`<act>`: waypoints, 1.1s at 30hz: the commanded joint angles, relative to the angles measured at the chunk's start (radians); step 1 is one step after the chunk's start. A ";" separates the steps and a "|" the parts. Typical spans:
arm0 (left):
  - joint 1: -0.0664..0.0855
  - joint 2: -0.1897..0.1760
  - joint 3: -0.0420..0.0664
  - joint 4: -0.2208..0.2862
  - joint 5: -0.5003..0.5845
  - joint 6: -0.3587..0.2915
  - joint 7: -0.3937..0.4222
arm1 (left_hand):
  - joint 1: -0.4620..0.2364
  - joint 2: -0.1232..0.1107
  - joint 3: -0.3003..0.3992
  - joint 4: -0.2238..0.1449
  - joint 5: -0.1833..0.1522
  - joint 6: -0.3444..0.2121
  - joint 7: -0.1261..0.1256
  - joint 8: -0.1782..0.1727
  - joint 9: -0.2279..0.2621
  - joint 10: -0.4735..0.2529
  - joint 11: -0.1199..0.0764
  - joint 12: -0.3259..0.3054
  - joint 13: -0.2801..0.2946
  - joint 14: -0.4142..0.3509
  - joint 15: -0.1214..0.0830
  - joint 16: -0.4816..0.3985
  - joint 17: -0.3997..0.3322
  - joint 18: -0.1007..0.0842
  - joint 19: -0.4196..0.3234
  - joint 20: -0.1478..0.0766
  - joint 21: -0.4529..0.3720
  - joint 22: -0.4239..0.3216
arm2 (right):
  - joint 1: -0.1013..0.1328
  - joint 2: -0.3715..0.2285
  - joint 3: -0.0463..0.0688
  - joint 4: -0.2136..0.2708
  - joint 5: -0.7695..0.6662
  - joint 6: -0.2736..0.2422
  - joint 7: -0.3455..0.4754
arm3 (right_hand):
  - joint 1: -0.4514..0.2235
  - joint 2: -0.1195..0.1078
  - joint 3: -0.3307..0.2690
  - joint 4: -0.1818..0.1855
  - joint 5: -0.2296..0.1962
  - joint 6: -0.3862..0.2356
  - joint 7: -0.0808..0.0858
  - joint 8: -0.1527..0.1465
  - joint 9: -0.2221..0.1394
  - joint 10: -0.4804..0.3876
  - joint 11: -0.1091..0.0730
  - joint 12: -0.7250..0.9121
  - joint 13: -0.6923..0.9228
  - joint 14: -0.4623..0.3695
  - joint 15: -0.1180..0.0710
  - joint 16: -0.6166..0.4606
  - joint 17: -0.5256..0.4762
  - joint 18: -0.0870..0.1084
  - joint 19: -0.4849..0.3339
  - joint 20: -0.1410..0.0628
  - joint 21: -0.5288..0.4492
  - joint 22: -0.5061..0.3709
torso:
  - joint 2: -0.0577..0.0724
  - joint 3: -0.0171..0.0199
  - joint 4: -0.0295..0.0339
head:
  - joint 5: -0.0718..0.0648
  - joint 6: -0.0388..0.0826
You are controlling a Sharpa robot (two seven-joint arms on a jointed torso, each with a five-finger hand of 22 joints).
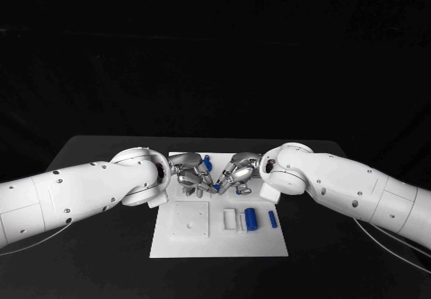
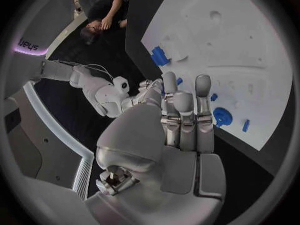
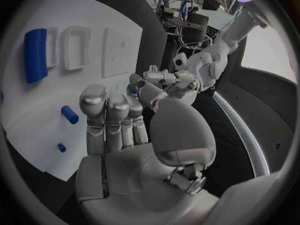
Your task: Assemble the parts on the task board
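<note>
In the head view we are holding our left hand (image 1: pixel 189 172) and right hand (image 1: pixel 235 174) close together over the far half of the task board (image 1: pixel 220 246). A small blue part (image 1: pixel 217 186) is showing right between the fingertips of both hands; we cannot tell which hand is actually pinching it. We are judging this part to be light, stiff and smooth, likely to slip or twist, so a pinch across its short sides looks best. Another blue piece (image 1: pixel 207 162) is standing just beyond the left fingers. Nearer us, beyond the right fingers' reach, a blue cylinder (image 1: pixel 250 219) and a thin blue peg (image 1: pixel 272 218) are lying beside a white tray (image 1: pixel 230 219), well clear of the work.

In the left wrist view our fingers (image 2: pixel 182 116) are lying straight and together, and blue pieces are sitting on the board just past the fingertips.

In the right wrist view our fingers (image 3: pixel 107 116) are extending side by side, with the other hand meeting them near the tips. The crowding hands are what is standing in our way.
</note>
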 commanded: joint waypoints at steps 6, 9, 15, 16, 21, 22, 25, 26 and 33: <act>-0.003 0.016 0.000 0.008 0.006 -0.004 0.021 | -0.005 -0.004 -0.008 0.002 -0.003 0.004 0.000 -0.010 0.005 0.005 -0.004 -0.004 0.000 0.002 -0.006 0.006 0.003 0.004 0.000 -0.006 0.009 0.020 | 0.002 0.010 0.000 0.011 0.003 -0.007 0.009 | -0.006 0.004 0.006 0.001 0.005 0.008 0.001 0.003 0.002 0.005 -0.002 0.002 0.002 0.000 -0.002 0.001 0.002 0.000 0.021 -0.004 0.006 0.098 | 0.001 0.0002 0.0004 | -0.006 -0.001; -0.003 0.019 0.000 0.007 0.008 -0.006 0.019 | -0.016 -0.011 -0.016 0.011 -0.008 0.001 0.001 -0.013 0.005 0.005 -0.004 -0.004 0.001 0.002 -0.006 0.006 0.003 0.004 0.001 -0.006 0.009 0.020 | 0.002 0.010 -0.001 0.012 0.005 -0.017 0.003 | -0.007 0.004 0.007 0.001 0.006 0.008 0.000 0.003 0.002 0.006 -0.002 0.002 0.002 -0.001 -0.002 0.000 0.002 0.000 0.020 -0.004 0.006 0.098 | 0.001 0.0000 -0.0004 | -0.006 -0.001; -0.004 0.023 0.000 0.007 0.009 -0.010 0.015 | -0.043 -0.039 -0.036 0.034 -0.019 0.001 0.002 -0.018 0.007 0.008 -0.005 0.000 0.004 0.004 -0.007 0.007 0.004 0.004 0.003 -0.007 0.009 0.020 | 0.002 0.010 -0.001 0.017 0.019 -0.039 -0.018 | -0.010 0.001 0.011 0.001 0.020 0.010 0.000 0.003 0.002 0.009 -0.003 0.003 0.005 0.000 -0.003 -0.002 0.001 0.000 0.021 -0.005 0.007 0.098 | 0.000 0.0007 0.0002 | -0.006 -0.003; -0.004 0.024 0.000 0.007 0.009 -0.011 0.014 | -0.047 -0.042 -0.038 0.038 -0.020 0.002 0.003 -0.019 0.006 0.008 -0.004 0.001 0.005 0.004 -0.007 0.007 0.004 0.004 0.004 -0.007 0.009 0.020 | 0.002 0.010 -0.001 0.018 0.022 -0.043 -0.022 | -0.010 0.001 0.011 0.001 0.020 0.010 0.000 0.003 0.002 0.009 -0.003 0.003 0.005 0.000 -0.003 -0.002 0.001 0.000 0.021 -0.005 0.007 0.098 | 0.000 0.0007 0.0002 | -0.006 -0.003; -0.004 0.026 0.000 0.006 0.009 -0.015 0.009 | -0.051 -0.047 -0.038 0.044 -0.018 -0.004 0.005 -0.024 0.004 0.007 -0.004 0.001 0.006 0.006 -0.007 0.007 0.005 0.004 0.005 -0.007 0.009 0.020 | 0.002 0.008 -0.001 0.023 0.035 -0.061 -0.040 | -0.012 -0.001 0.014 0.001 0.025 0.011 -0.001 0.003 0.002 0.011 -0.004 0.003 0.006 0.001 -0.003 -0.003 0.001 -0.001 0.022 -0.006 0.008 0.098 | 0.000 0.0003 0.0003 | -0.008 -0.003; -0.004 0.027 0.000 0.006 0.009 -0.015 0.008 | -0.051 -0.049 -0.039 0.045 -0.018 -0.005 0.006 -0.025 0.003 0.008 -0.003 0.002 0.006 0.006 -0.007 0.007 0.005 0.004 0.005 -0.007 0.009 0.020 | 0.002 0.008 -0.002 0.025 0.041 -0.066 -0.046 | -0.012 -0.001 0.014 0.001 0.025 0.011 -0.001 0.003 0.002 0.011 -0.004 0.003 0.006 0.001 -0.003 -0.003 0.001 -0.001 0.022 -0.006 0.008 0.098 | 0.000 0.0003 0.0003 | -0.008 -0.003; -0.005 0.027 0.000 0.006 0.009 -0.015 0.005 | -0.049 -0.053 -0.034 0.047 -0.016 -0.004 0.006 -0.026 0.001 0.006 -0.004 0.007 0.011 0.006 -0.007 0.007 0.006 0.005 0.006 -0.007 0.009 0.020 | 0.002 0.007 -0.002 0.027 0.053 -0.075 -0.054 | -0.012 -0.003 0.018 0.000 0.028 0.012 -0.001 0.003 0.002 0.013 -0.004 0.004 0.007 0.001 -0.004 -0.004 0.000 -0.001 0.022 -0.006 0.005 0.098 | 0.000 0.0003 0.0002 | -0.008 -0.003; -0.005 0.028 0.000 0.006 0.009 -0.015 0.003 | -0.047 -0.053 -0.033 0.046 -0.016 -0.003 0.005 -0.025 0.001 0.006 -0.004 0.008 0.011 0.006 -0.007 0.007 0.006 0.005 0.006 -0.007 0.009 0.020 | 0.002 0.006 -0.002 0.027 0.058 -0.079 -0.057 | -0.012 -0.003 0.018 0.000 0.028 0.012 -0.001 0.003 0.002 0.013 -0.004 0.004 0.007 0.001 -0.004 -0.004 0.000 -0.001 0.022 -0.006 0.006 0.098 | 0.000 0.0003 0.0002 | -0.008 -0.003; -0.006 0.029 0.000 0.005 -0.002 -0.027 -0.012 | 0.001 -0.030 -0.003 0.016 0.015 0.009 0.000 -0.022 0.001 0.005 -0.007 0.012 0.014 0.007 -0.009 0.009 0.007 0.004 0.007 -0.009 0.010 0.020 | 0.002 0.003 -0.002 0.029 0.087 -0.091 -0.071 | -0.014 -0.005 0.022 0.000 0.032 0.013 -0.001 0.003 0.002 0.014 -0.004 0.004 0.009 0.001 -0.004 -0.007 -0.001 -0.002 0.022 -0.007 0.005 0.097 | 0.000 0.0007 0.0000 | -0.008 -0.003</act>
